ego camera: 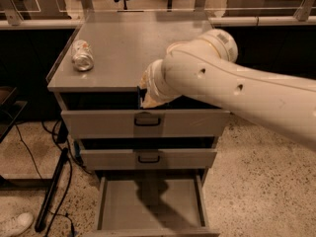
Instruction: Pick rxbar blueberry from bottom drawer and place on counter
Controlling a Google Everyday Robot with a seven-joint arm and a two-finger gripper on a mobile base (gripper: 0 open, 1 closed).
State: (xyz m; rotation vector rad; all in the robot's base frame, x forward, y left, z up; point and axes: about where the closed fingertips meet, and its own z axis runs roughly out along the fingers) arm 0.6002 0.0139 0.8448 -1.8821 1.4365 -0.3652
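Observation:
My gripper (142, 97) is at the end of the white arm, at the front edge of the counter (113, 48), just above the top drawer's front. A narrow dark blue piece, the rxbar blueberry (138, 98), shows in the gripper's tip, mostly hidden by the wrist. The bottom drawer (150, 204) is pulled wide open below, and its grey floor shows only the arm's shadow.
A silver drink can (82, 55) lies on the counter's left side. The arm covers the counter's right part. The top drawer (145, 123) and middle drawer (148, 158) have dark handles. Cables and a dark pole (52, 191) lie on the floor at the left.

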